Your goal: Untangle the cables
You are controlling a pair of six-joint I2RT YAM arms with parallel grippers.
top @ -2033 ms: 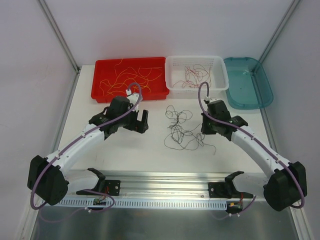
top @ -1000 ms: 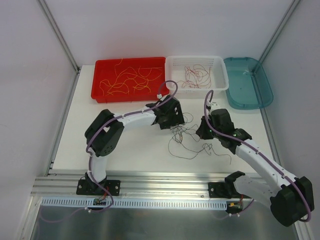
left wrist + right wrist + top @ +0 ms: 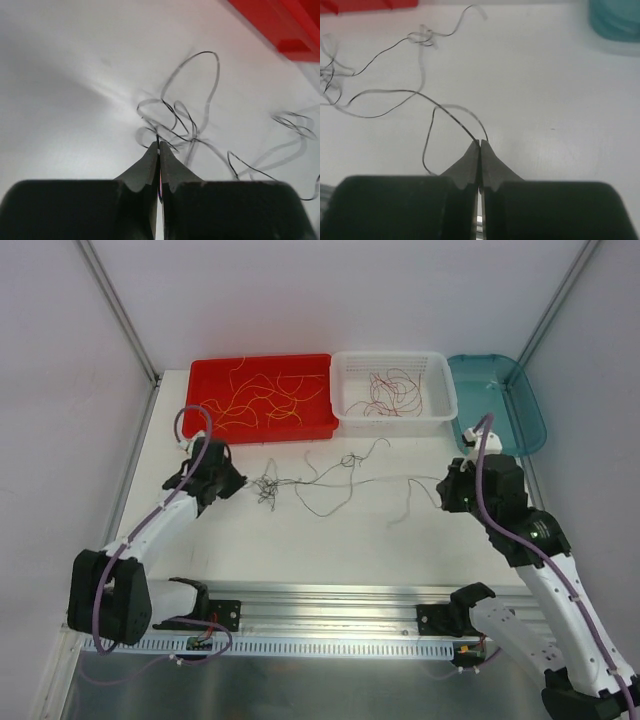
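Note:
Thin black cables [image 3: 268, 486] lie strung out across the middle of the table, with a small knotted clump at their left end. My left gripper [image 3: 240, 483] sits just left of that clump. In the left wrist view it [image 3: 159, 144] is shut on a black cable [image 3: 192, 125] that runs out from the tips into the loops. My right gripper [image 3: 443, 490] is at the right end of the strands. In the right wrist view it [image 3: 480, 142] is shut on another black cable [image 3: 395, 91] that curves away to the left.
A red bin [image 3: 260, 430] with yellow-orange wires stands at the back left. A white basket [image 3: 395, 425] with dark red wires is beside it, and a teal bin [image 3: 500, 410] is at the back right. A metal rail [image 3: 330, 600] runs along the near edge.
The left gripper shut on the clump and moved left, while the right arm moved right. The black tangle was drawn out into long strands between them.

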